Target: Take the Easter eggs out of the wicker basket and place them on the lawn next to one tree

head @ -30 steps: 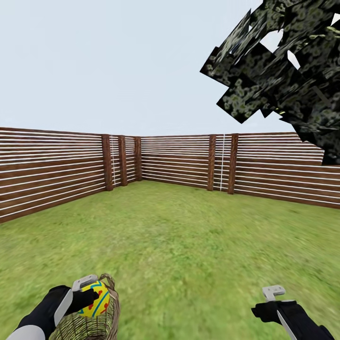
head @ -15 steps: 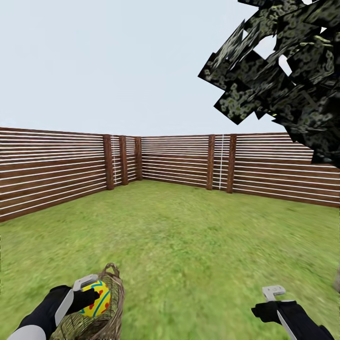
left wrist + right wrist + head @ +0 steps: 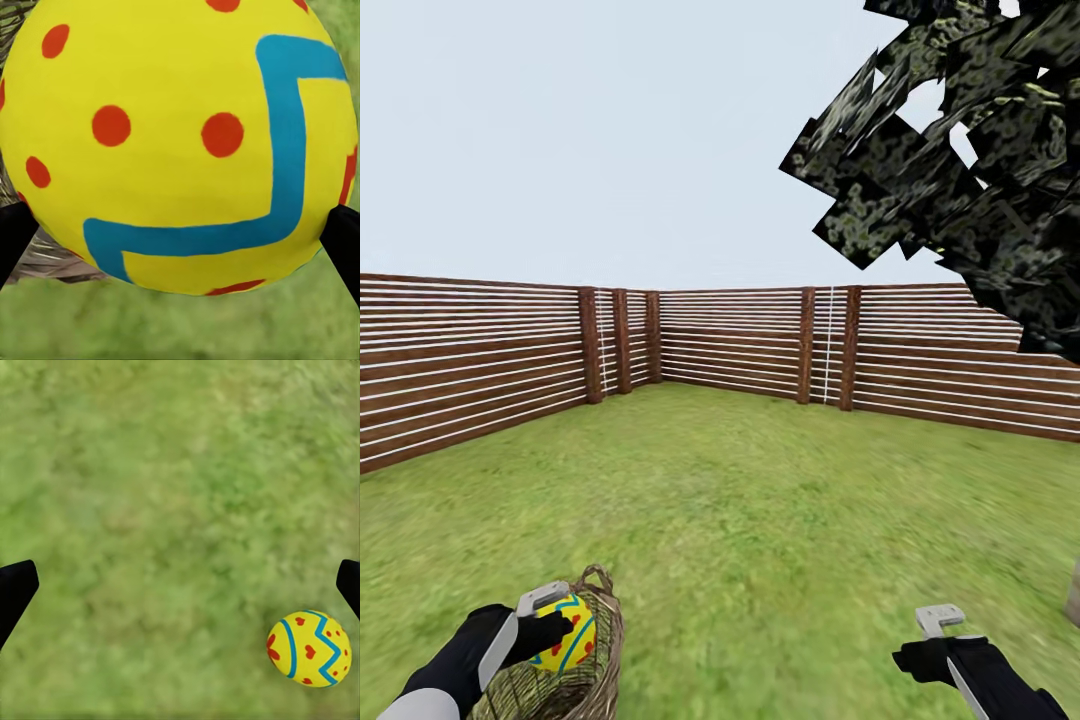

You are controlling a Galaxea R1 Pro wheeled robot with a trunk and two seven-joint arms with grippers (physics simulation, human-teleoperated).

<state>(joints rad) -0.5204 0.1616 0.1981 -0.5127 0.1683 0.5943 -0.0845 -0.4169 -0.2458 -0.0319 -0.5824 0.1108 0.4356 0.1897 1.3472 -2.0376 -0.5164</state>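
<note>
**Egg two held above the basket, carry to the tree comes next**

Left gripper (image 3: 550, 612) at 7 o'clock in the head view, fingers pinching a painted egg (image 3: 565, 632) just above the wicker basket (image 3: 582, 672). Left wrist view confirms it: held egg (image 3: 176, 142) sits between the two dark fingertips (image 3: 13, 236), with weave and grass behind it. So the extraction step for this egg looks done, transport pending.

Right gripper (image 3: 940, 622) at 5 o'clock, jaws spread, holding nothing. Its wrist view shows a second egg (image 3: 309, 648) lying on the lawn (image 3: 150, 510), apart from the fingertips (image 3: 15, 589). Looks like a placed one.

Tree: dark crown (image 3: 960, 170) at 1–2 o'clock; a grey sliver at the 4 o'clock edge is probably the trunk (image 3: 1073, 592), can't confirm.

Next move, my read: swing the held egg right toward that trunk, set it low on the grass beside the placed egg, and release gently so it doesn't roll.

Basket contents: interior hidden by the gripper and egg. Can't tell whether the third egg is inside.
</note>
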